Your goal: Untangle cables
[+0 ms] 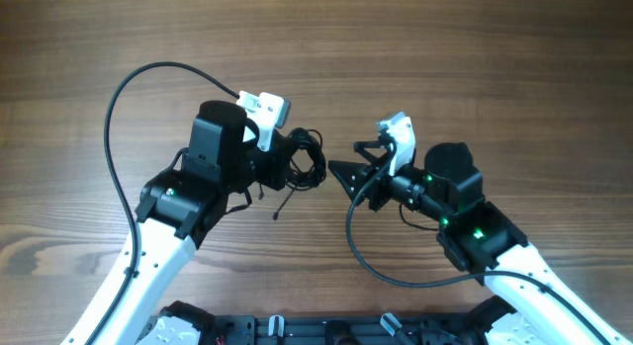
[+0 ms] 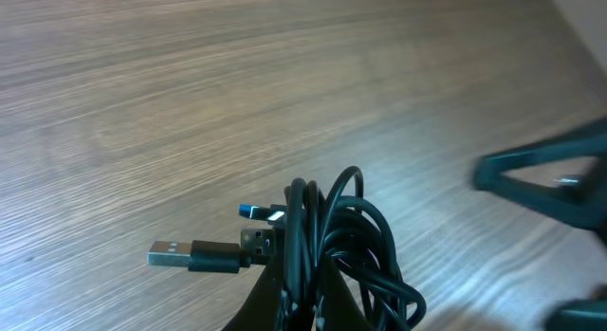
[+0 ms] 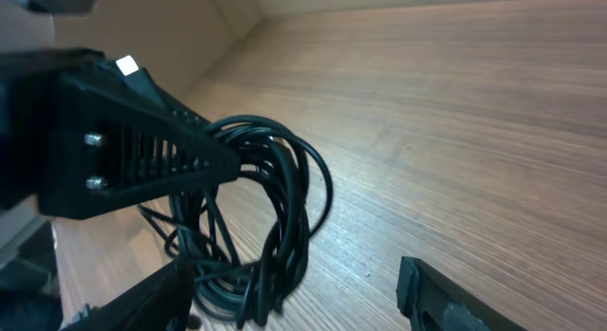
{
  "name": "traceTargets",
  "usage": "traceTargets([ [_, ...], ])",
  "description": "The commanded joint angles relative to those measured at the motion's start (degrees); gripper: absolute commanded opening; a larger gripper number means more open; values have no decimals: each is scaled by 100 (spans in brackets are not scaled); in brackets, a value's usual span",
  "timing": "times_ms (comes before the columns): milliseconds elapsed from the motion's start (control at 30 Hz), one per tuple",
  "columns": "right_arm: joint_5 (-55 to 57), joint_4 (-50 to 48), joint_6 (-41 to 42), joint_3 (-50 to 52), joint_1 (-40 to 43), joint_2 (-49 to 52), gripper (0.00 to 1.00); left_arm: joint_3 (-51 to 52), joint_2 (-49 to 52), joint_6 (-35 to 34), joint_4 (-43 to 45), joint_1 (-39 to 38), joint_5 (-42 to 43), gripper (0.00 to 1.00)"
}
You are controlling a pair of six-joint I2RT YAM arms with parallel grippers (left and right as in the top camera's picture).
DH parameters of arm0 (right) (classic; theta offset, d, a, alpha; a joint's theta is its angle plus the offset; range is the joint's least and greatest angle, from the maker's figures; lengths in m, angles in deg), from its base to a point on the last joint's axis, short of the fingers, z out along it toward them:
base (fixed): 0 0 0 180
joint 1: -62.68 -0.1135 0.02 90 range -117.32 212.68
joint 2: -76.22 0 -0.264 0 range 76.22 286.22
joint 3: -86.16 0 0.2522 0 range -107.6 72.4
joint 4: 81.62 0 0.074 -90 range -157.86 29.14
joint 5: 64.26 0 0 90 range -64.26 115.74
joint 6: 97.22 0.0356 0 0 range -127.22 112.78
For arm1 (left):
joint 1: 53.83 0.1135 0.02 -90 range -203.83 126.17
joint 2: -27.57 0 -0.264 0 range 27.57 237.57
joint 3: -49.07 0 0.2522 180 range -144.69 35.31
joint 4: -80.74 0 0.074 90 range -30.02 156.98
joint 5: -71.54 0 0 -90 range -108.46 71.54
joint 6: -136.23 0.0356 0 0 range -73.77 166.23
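**Q:** Left claw status?
**A:** My left gripper (image 1: 285,159) was clamped tight on the cables (image 1: 309,159), a coiled black bunch pinched between its fingers (image 2: 275,307). A USB plug (image 2: 175,254) stuck out sideways. Couldn't tell if the lowest loops touched the table (image 1: 445,48).
**Q:** Right?
**A:** My right gripper (image 1: 344,159) was spread wide and held nothing, with its tips just beside the bunch.
**Q:** Room to move?
**A:** Bare wood all round, most of it on the far side and out to both flanks. The only tight spot was the gap between the two claws. The table's far edge ran along the top of the right wrist view, well apart from the bunch.
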Motion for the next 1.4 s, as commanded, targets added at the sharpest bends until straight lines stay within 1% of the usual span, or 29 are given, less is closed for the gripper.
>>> traceTargets([
  [0,-575,-398,-118,-109,-81,372,71,-15,-4,313,52,-15,890,4],
  [100,-586,-562,-131,-109,-81,719,67,-15,0,313,52,-15,1403,4],
  [167,-612,-645,-138,-109,-81,852,63,-15,0,315,55,-15,1572,4],
  [200,-627,-734,-131,-109,-81,907,54,-15,0,308,55,-15,1681,4],
  [233,-627,-833,-118,-109,-81,925,29,-15,0,304,48,-15,1725,4],
  [267,-625,-970,-81,-109,-81,925,11,-15,0,304,31,-15,1722,4],
  [300,-621,-1097,90,-109,-76,925,5,-15,0,304,15,-15,1720,14],
  [333,-601,-1172,223,-109,-74,925,5,-15,0,302,9,-15,1720,26],
  [367,-555,-1272,407,-109,-74,925,4,-15,0,302,-4,-15,1716,56],
  [400,-466,-1283,496,-109,-74,925,5,-15,0,280,-24,-13,1685,64],
  [433,-334,-1237,527,-109,-74,925,5,-15,0,278,-39,-13,1674,64],
  [500,72,-1130,890,-109,-74,925,5,-15,0,229,-240,-4,1600,66],
  [567,90,-1165,1386,-109,-74,925,5,-15,0,79,-603,-4,1196,68],
  [633,2,-1165,1714,-109,-74,925,5,7,2,-238,-800,-4,800,71],
  [767,-678,-1200,1829,-109,-76,925,5,26,55,-514,-485,-4,765,72],
  [800,-802,-1202,1832,-109,-76,925,5,50,94,-592,-354,-4,765,72],
  [833,-863,-1200,1829,-109,-76,925,4,79,138,-649,-236,-4,752,69],
  [867,-905,-1193,1829,-107,-76,925,4,94,195,-695,-138,-4,752,60],
  [933,-905,-1178,1829,-107,-76,925,5,98,372,-820,9,-4,754,20],
  [967,-905,-1178,1832,-107,-76,925,4,98,417,-820,17,-4,752,7],
  [1000,-909,-1176,1832,-107,-76,925,5,98,455,-817,17,-4,752,4],
  [1067,-929,-1172,1832,-107,-76,925,5,98,463,-813,17,-2,748,4],
  [1200,-990,-828,1825,-107,-74,925,5,98,323,-815,63,153,752,4],
  [1333,-1980,-815,1753,-107,-74,925,5,98,138,-811,85,415,752,4],
  [1367,-2306,-815,1543,-107,-74,925,5,98,138,-813,83,448,754,4],
])
